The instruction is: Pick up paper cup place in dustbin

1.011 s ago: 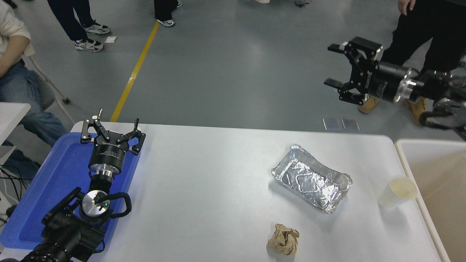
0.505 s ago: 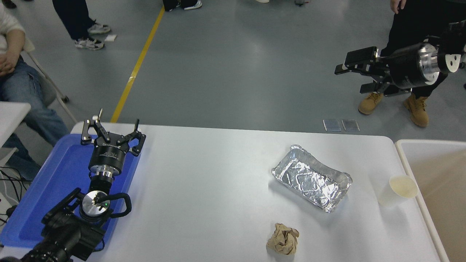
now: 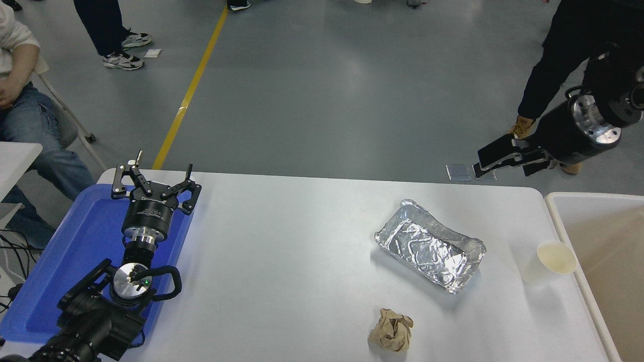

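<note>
Over the last second the right gripper (image 3: pixel 490 162) has been swung from high above the floor down to just beyond the table's far edge, its fingers seen edge-on, so their spacing cannot be told. The paper cup (image 3: pixel 548 263) is left upright (untouched) just beside the dustbin (image 3: pixel 553 217); an approach is judged under way. The left gripper (image 3: pixel 153 182) is parked, spread, over the blue tray (image 3: pixel 75 251).
</note>
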`<action>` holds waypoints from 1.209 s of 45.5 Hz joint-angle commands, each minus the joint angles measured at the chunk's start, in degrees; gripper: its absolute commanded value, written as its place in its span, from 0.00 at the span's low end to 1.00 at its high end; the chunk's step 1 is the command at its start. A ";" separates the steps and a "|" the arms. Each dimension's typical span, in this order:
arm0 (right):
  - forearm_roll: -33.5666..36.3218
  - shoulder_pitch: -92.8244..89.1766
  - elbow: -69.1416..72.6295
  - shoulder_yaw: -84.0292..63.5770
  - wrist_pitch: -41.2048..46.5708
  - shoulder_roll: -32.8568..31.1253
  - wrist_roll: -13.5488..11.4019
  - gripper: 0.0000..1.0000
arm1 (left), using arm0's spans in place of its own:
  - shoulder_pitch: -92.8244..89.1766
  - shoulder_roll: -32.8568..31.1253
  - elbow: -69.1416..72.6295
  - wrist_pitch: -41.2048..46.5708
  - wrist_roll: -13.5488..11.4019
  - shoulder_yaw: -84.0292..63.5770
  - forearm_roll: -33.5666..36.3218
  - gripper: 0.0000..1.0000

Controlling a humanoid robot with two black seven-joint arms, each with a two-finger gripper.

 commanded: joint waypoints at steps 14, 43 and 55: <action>19.12 14.46 9.74 -11.15 6.92 12.52 -6.85 1.00 | 0.00 0.00 0.00 0.00 0.05 0.00 0.00 1.00; 36.19 20.62 14.75 -10.53 11.23 16.31 -11.43 1.00 | 0.00 0.00 0.00 0.00 -0.04 0.00 0.00 1.00; 30.31 19.83 13.87 -11.15 11.23 11.75 -11.52 1.00 | 0.00 0.00 0.00 0.00 -0.13 0.00 -0.09 1.00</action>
